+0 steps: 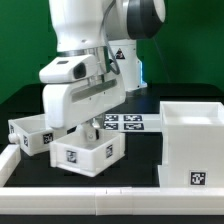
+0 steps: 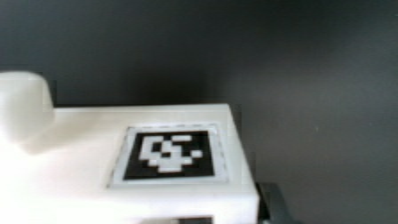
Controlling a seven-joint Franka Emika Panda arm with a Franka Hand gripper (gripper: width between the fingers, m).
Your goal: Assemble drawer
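gripper (image 1: 90, 127): down on the nearer drawer box (image 1: 88, 152), at its far wall. Clamped or not, cannot tell.
drawer box: near left, well apart from the right cabinet (image 1: 193, 135) — likely to be carried there.

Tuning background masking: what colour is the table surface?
Black. The table shows best in the exterior view.

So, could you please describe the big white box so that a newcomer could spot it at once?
Find the black table, then look to the exterior view's right. The big box stands there, open-topped and white, a tag low on its front. It dwarfs the small box mid-table and its twin beside it.
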